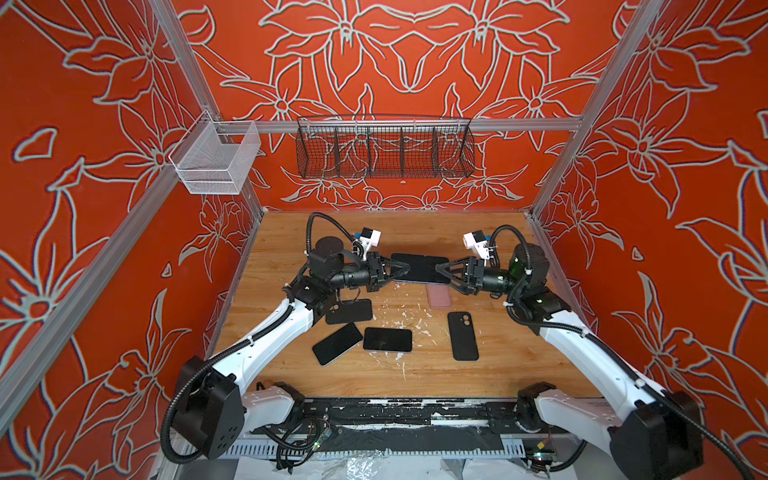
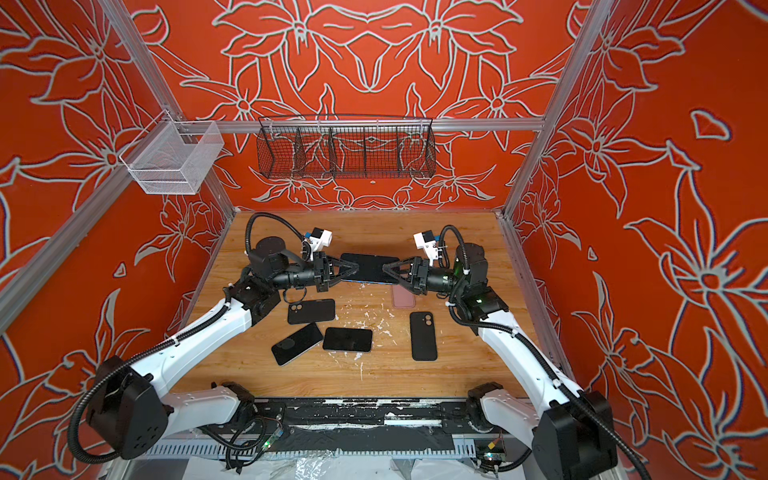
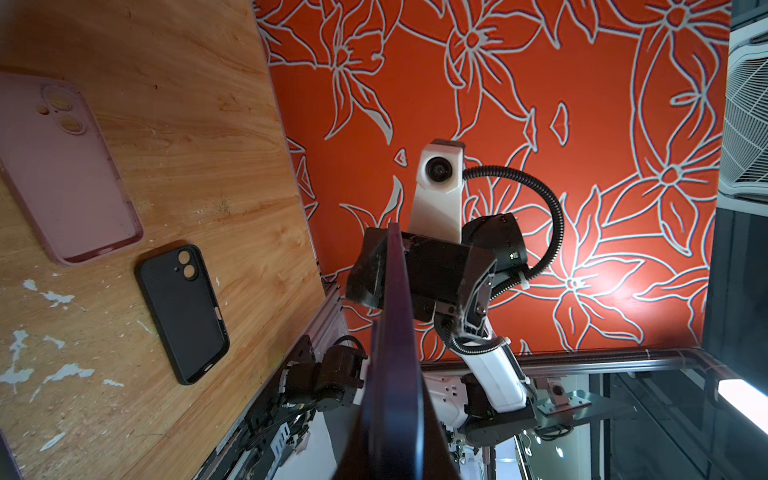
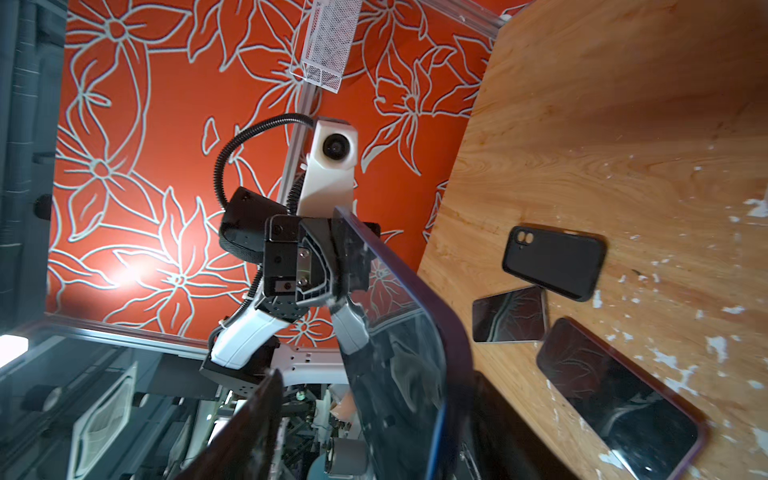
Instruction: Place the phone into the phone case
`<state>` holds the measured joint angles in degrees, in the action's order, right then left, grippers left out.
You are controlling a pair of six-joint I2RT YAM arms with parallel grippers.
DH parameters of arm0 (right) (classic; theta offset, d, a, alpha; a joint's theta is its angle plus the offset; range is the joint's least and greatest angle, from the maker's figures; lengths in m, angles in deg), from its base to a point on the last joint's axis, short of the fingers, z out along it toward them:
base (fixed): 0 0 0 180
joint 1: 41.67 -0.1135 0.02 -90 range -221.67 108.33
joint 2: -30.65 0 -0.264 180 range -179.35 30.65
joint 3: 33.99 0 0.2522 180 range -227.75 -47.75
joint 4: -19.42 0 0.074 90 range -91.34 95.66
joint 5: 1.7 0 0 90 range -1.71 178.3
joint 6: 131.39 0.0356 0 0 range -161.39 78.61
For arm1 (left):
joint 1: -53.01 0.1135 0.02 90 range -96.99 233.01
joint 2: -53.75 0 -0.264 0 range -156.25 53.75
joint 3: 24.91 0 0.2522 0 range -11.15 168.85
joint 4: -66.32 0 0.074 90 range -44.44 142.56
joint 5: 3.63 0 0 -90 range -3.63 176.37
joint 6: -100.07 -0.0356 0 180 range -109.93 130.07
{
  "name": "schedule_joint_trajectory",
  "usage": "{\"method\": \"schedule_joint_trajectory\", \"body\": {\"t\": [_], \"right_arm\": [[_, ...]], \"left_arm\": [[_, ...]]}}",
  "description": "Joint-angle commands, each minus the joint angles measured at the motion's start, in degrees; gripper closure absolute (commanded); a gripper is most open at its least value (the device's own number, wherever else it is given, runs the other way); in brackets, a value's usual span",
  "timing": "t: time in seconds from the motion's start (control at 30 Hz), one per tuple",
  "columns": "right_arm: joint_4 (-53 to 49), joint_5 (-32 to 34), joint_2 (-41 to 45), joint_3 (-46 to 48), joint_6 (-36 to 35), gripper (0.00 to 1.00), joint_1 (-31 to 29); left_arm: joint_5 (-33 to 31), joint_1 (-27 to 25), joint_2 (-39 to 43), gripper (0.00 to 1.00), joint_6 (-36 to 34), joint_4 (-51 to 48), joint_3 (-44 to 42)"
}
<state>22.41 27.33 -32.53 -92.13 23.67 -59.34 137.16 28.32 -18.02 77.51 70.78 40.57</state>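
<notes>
Your left gripper clamps the phone at its left end; your right gripper straddles its right end, jaws apart.

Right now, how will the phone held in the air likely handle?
Probably stiff: the phone juts from the left gripper without sagging. Likely slippery: its glass mirrors the wall. It might pivot: the right gripper straddles it, jaws open.

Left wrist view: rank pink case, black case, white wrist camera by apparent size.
1. Pink case: partly cropped and likely nearer the lens, so its true size is unsure.
2. Black case.
3. White wrist camera.
</notes>
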Motion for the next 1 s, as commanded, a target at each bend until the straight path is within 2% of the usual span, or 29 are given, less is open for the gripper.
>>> {"method": "schedule_joint_trajectory", "body": {"t": [0.0, 0.13, 0.4, 0.87, 0.97], "right_arm": [[7.5, -0.8, -1.3, 0.1, 5.1, 0.38, -1.1], [5.2, -1.2, -2.0, -1.9, 4.4, 0.45, -1.4], [3.9, -1.3, -1.3, -2.0, 3.6, 0.54, -1.4], [5.5, -1.8, -1.7, -2.1, 2.6, 0.82, -1.0], [6.3, -1.1, -1.8, -1.9, 3.1, 0.89, -0.9]], "left_arm": [[4.3, 0.2, -0.9, 0.92, 2.2, 9.6, 1.0], [6.1, 0.2, -3.1, 0.92, 3.5, 12.9, 0.7], [8.1, 0.3, -6.4, 0.92, 3.9, 14.4, 2.0], [11.6, 1.0, -9.1, 0.92, 4.9, 16.6, 3.1], [11.5, 1.8, -9.1, 0.9, 6.5, 18.8, 2.4]]}}
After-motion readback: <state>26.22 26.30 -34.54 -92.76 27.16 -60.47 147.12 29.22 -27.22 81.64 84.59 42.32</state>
